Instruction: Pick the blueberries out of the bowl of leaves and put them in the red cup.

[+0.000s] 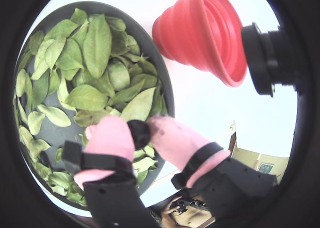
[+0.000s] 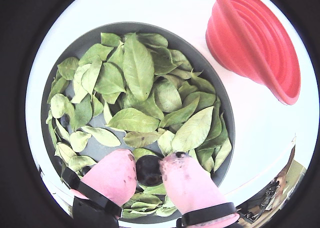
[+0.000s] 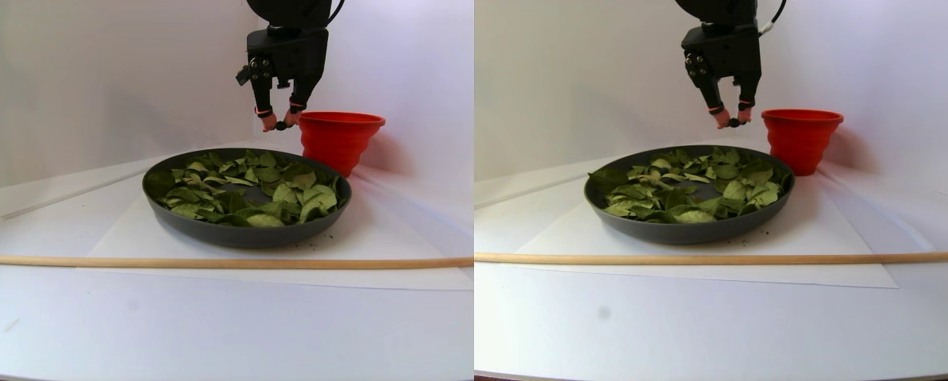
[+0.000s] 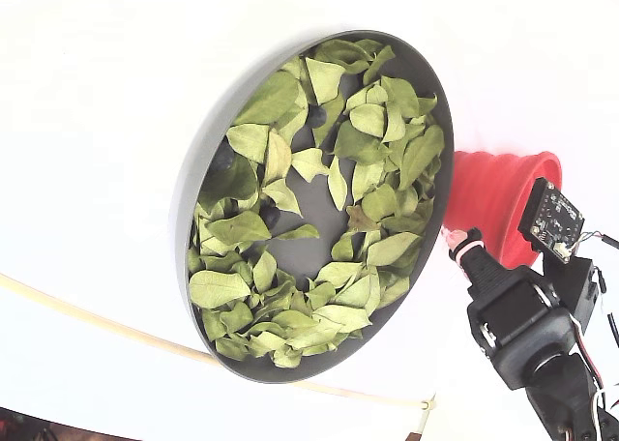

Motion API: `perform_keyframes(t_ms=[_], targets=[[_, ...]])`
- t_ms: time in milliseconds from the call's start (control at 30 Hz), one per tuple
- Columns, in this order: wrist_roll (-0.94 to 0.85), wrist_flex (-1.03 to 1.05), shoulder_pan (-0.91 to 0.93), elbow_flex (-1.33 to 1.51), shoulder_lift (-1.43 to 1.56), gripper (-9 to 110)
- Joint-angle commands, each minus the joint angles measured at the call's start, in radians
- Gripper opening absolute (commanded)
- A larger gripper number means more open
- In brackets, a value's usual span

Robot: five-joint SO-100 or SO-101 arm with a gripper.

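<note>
wooden rod (image 3: 204,262), white paper sheet (image 3: 347,246), white table (image 3: 204,333)

**Pink Fingers, Dark Berry, Green Leaves on Grey**

A blue-black blueberry (image 2: 148,170) sits between the pale pink fingertips (image 2: 116,174) of a black gripper (image 1: 141,129); dark smudges mark the inner edge of the right-hand pad in a wrist view. Black bands ring the pink sleeves. Below, light green to olive leaves (image 2: 138,73), some with paler yellowish veins, cover a dark grey bowl (image 2: 90,40). A few dark spots among the leaves in the fixed view may be more berries (image 4: 270,215), though they are too small to tell. The bright red cup (image 1: 202,30) shows ribbed bands. The table (image 3: 204,333) is white, crossed by a pale wooden rod (image 3: 204,262).
</note>
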Motion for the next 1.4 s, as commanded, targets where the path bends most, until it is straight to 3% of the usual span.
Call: perform_keyframes(t_ms=[0, 1367], targets=[[-0.011, 0.005, 0.032, -0.035, 0.107, 8], [-0.038, -0.006, 0.169, -0.302, 0.003, 9]])
